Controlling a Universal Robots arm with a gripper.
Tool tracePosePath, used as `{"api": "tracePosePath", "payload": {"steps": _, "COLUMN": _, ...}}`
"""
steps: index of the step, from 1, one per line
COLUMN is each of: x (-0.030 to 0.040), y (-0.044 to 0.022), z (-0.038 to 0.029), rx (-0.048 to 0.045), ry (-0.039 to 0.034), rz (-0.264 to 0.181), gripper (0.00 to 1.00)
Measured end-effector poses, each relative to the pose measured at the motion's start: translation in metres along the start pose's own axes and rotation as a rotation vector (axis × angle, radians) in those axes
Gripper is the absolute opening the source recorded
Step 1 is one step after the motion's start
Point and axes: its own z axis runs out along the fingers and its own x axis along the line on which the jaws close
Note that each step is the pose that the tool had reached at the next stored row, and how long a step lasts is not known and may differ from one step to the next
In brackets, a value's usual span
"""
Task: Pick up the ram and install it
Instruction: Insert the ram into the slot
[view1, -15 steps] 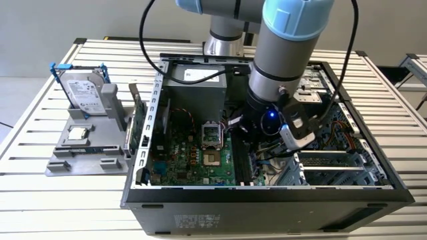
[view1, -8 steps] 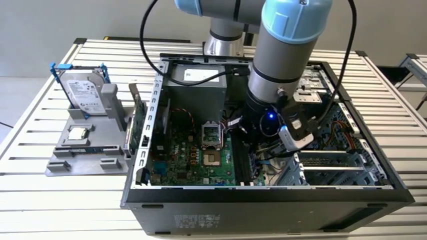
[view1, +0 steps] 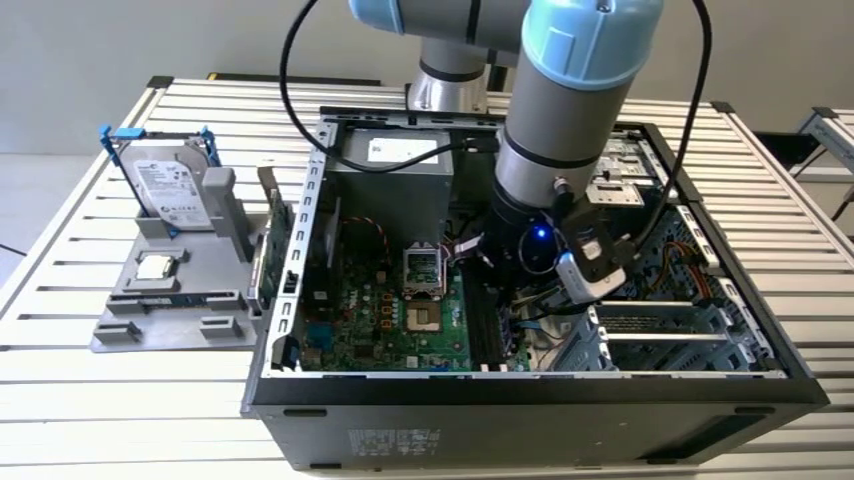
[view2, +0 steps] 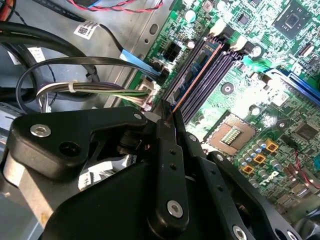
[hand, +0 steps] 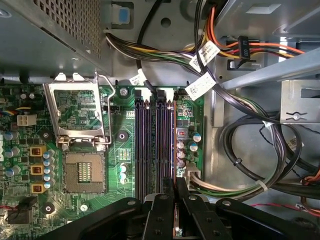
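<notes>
Arm: the grey and light-blue arm is reaching down into the open computer case, which is lying on a slatted white table
Gripper: the black gripper is sitting low over the memory slots; in both wrist views its two fingers are lying close together, clamped on the thin edge of the ram
Ram: in the second wrist view the stick is showing as a thin copper-coloured edge running from the fingertips along the slot nearest the cables, toward 1 o'clock; in the first wrist view its edge is lining up with the outermost slot, at the cable side of the bank
Slots: the dark memory slots are lying side by side, at 3 o'clock of the processor socket in the first wrist view
Seating: whether the stick is fully pressed home cannot be told
Motherboard: the green motherboard is filling the case floor toward the exterior view's left
Cables: bundled wires are crowding the bay beside the slots
Side stand: a grey holder at 9 o'clock of the case is carrying a silver hard drive in a blue frame
</notes>
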Motion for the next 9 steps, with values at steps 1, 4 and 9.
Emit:
{"api": "tracePosePath", "payload": {"steps": 1, "x": 0.0, "y": 0.0, "z": 0.0002, "rx": -0.0001, "ry": 0.0, "rz": 0.0, "gripper": 0.0}}
{"api": "tracePosePath", "payload": {"steps": 4, "x": 0.0001, "y": 0.0, "z": 0.0012, "rx": 0.0, "ry": 0.0, "rz": 0.0, "gripper": 0.0}}
{"api": "tracePosePath", "payload": {"steps": 9, "x": 0.0001, "y": 0.0001, "z": 0.0033, "rx": 0.0001, "ry": 0.0, "rz": 0.0, "gripper": 0.0}}
